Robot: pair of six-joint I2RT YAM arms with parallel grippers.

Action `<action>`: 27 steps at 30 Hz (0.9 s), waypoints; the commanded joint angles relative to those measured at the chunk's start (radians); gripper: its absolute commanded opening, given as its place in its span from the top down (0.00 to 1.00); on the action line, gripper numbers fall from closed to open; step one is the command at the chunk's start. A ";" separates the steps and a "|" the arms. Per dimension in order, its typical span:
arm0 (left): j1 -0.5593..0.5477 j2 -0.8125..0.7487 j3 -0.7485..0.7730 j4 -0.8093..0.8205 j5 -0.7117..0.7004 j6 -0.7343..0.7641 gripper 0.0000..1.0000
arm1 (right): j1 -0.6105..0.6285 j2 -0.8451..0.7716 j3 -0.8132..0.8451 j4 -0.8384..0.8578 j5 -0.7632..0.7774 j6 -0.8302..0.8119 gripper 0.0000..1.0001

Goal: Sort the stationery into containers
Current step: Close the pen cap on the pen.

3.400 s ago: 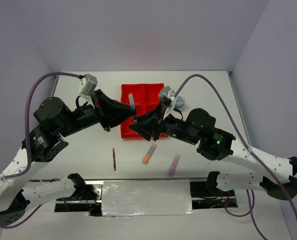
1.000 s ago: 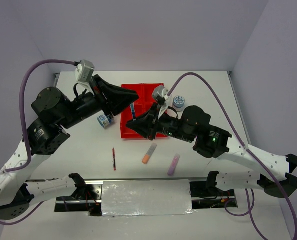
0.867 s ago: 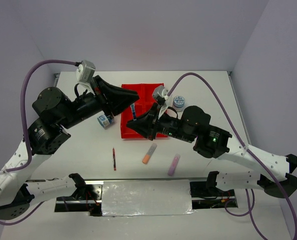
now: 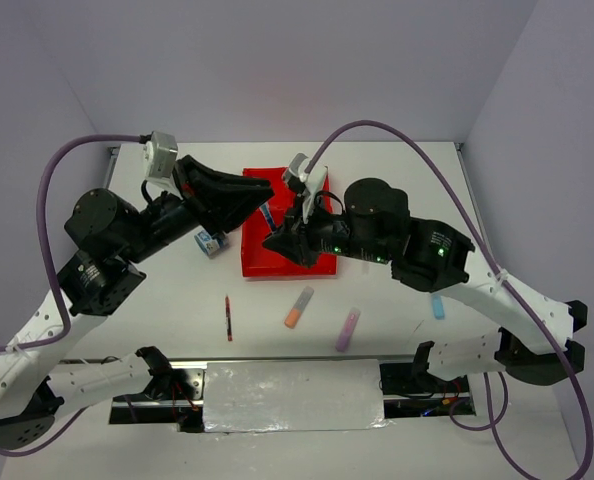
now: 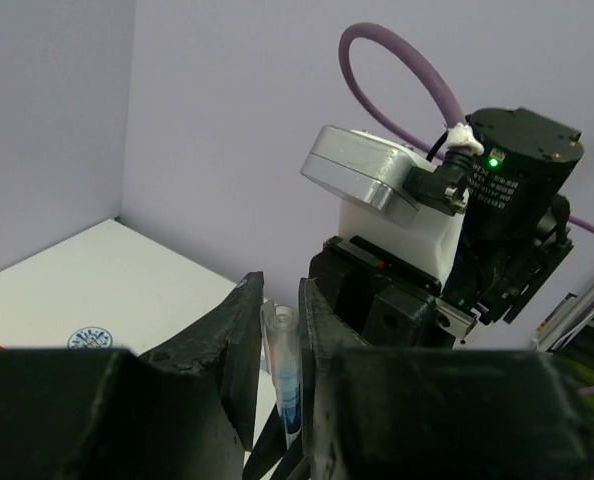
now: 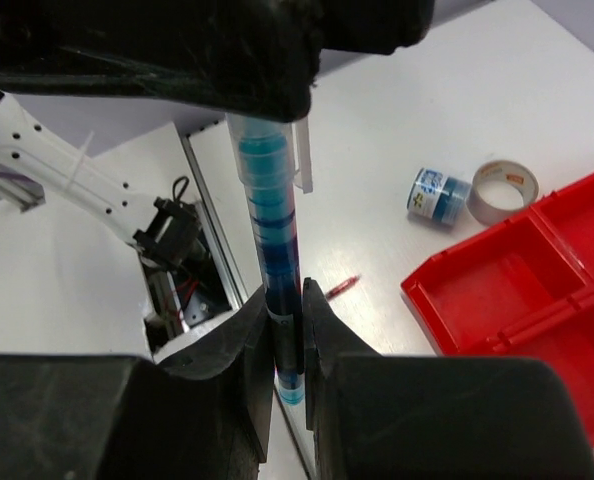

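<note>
A thin blue pen (image 4: 266,216) with a clear cap is held over the left side of the red tray (image 4: 289,184). My left gripper (image 4: 268,203) is shut on its capped end (image 5: 281,352). My right gripper (image 4: 274,240) is shut on its other end (image 6: 276,240). The pen stands between both sets of fingers in the wrist views, left gripper (image 5: 280,300) and right gripper (image 6: 287,300). On the table lie a red pen (image 4: 228,318), an orange highlighter (image 4: 297,308), a purple highlighter (image 4: 348,329), a light-blue highlighter (image 4: 438,306) and a blue-white roll (image 4: 210,243).
A tan tape ring (image 6: 504,190) lies next to the blue-white roll (image 6: 435,195), left of the tray's corner (image 6: 447,300). The red pen (image 6: 342,286) shows below my right gripper. A second blue-white roll (image 5: 90,338) sits on the table in the left wrist view.
My right arm has swung left and back, uncovering the light-blue highlighter and hiding the roll right of the tray. Both grippers still hold the blue pen over the tray.
</note>
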 commanded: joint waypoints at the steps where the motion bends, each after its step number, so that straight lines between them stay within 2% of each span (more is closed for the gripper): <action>1: -0.023 0.003 -0.095 -0.312 0.160 0.032 1.00 | -0.058 -0.029 0.166 0.281 0.084 0.007 1.00; 6: -0.023 -0.005 -0.126 -0.316 0.155 0.049 1.00 | -0.059 -0.027 0.150 0.325 0.036 0.061 1.00; 11: -0.023 0.011 -0.178 -0.311 0.178 0.051 1.00 | -0.072 -0.015 0.185 0.376 0.004 0.038 1.00; 18: -0.041 0.000 -0.321 -0.221 0.222 -0.008 1.00 | -0.125 0.083 0.374 0.355 -0.054 0.038 1.00; 22: -0.094 0.014 -0.352 -0.220 0.173 -0.012 1.00 | -0.159 0.113 0.474 0.359 -0.076 0.044 1.00; 27: -0.097 -0.005 -0.359 -0.243 0.131 -0.011 1.00 | -0.165 0.094 0.428 0.347 -0.149 0.061 1.00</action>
